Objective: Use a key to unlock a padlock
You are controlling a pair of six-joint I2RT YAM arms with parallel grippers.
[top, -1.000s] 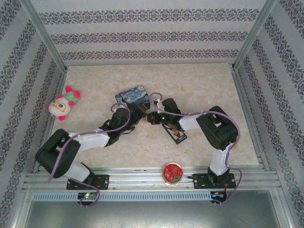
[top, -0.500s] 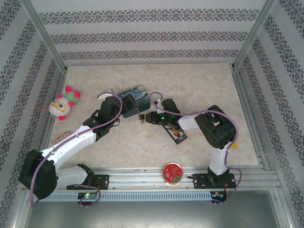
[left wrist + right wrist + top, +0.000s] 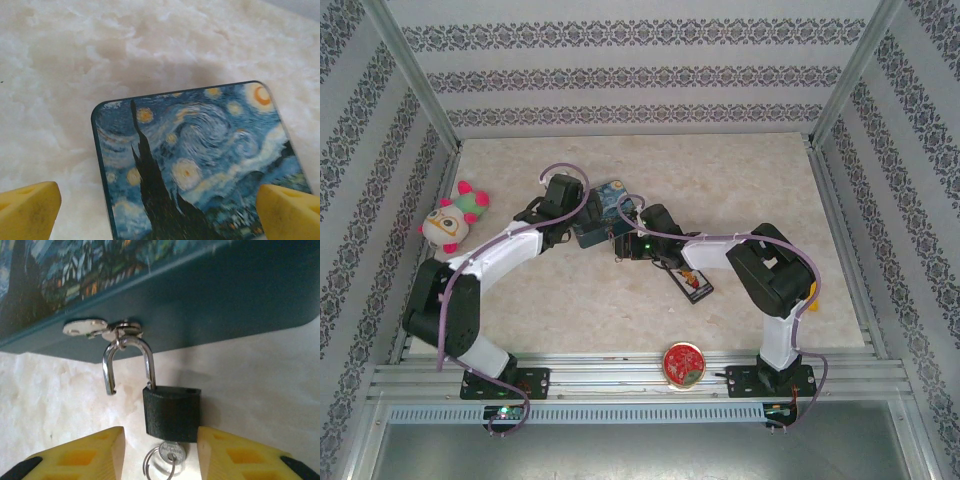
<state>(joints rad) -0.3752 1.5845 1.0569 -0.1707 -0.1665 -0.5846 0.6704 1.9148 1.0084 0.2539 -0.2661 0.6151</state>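
Right wrist view has the right jaws standing open, their yellow pads [image 3: 85, 455] parted on either side of the padlock [image 3: 172, 412]. The padlock's black body lies between the pads. One pad is just beside or touching its edge, and the other stands off with a strip of pale bench [image 3: 260, 375] showing in the gap. Nothing is gripped. The key [image 3: 172, 453] sits in the keyhole at the end of the body nearest the jaws, between the pads, with a thin wire ring [image 3: 146, 465] through its head. The silver shackle [image 3: 150, 365] points away from the jaws and is open: one leg sits in the body, and the other ends free beside it. Its bend is hooked through the metal hasp [image 3: 87, 328] on the side wall of the blue painted tin [image 3: 225, 295], which lies just beyond the padlock.

Left wrist view shows the left jaws spread wide and holding nothing, with a yellow pad at each lower corner. The tin's lid [image 3: 200, 165], painted with a swirling night sky, lies flat between and ahead of them.

Top external view shows both arms reaching to the tin, one from each side. A plush toy [image 3: 450, 222] lies well apart from the left jaws. A black pack [image 3: 692, 283] lies nearer the table's front edge than the right jaws, and a round red box [image 3: 682, 363] sits at that edge.
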